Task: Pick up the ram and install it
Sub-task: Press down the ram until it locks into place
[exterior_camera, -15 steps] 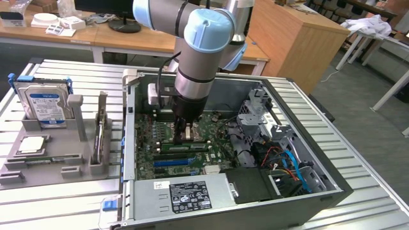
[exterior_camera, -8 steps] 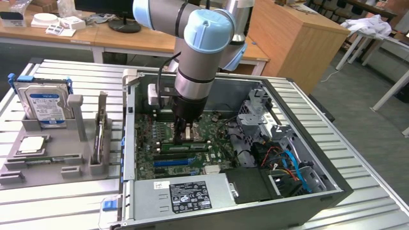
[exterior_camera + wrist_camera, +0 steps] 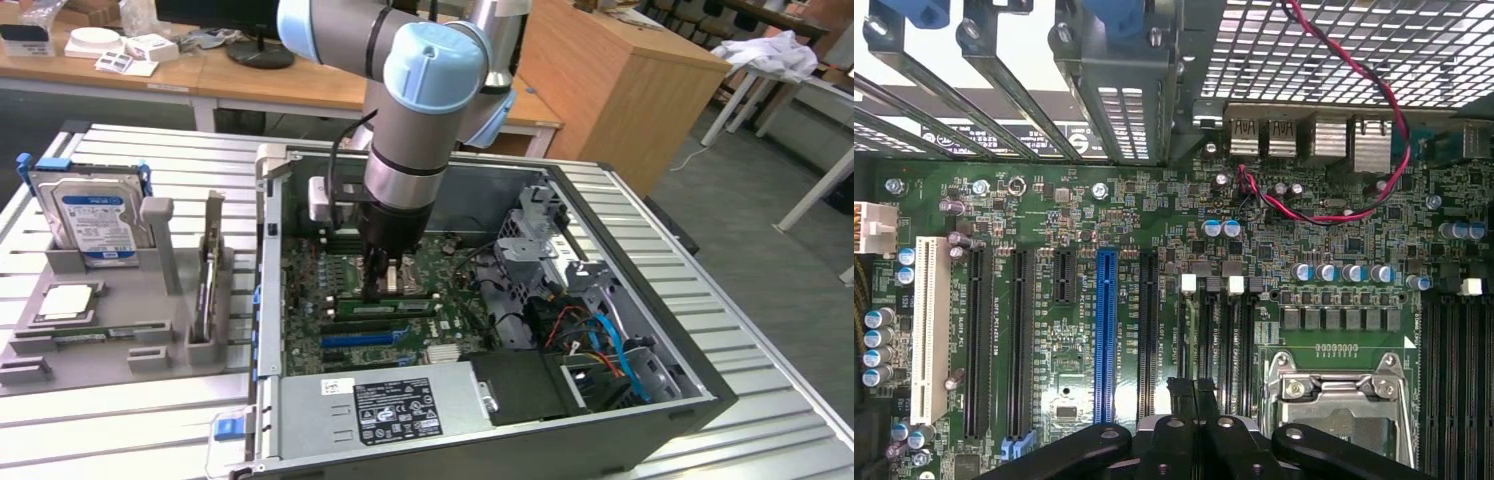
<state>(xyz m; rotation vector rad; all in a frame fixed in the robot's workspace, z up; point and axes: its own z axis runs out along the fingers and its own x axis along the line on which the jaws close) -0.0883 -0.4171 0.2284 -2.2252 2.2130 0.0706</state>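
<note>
Reaching down into the open computer case, the arm has its gripper low over the motherboard, seemingly pressing the ram into a slot. Outside the case, the exterior view shows a hard drive standing in a grey holder. Closer in, the wrist view shows the fingers nearly together above the slots; whether they clamp the ram, I cannot tell.

The gripper hangs inside the computer case, just above the motherboard; the parts holder sits outside, toward the exterior view's left.
</note>
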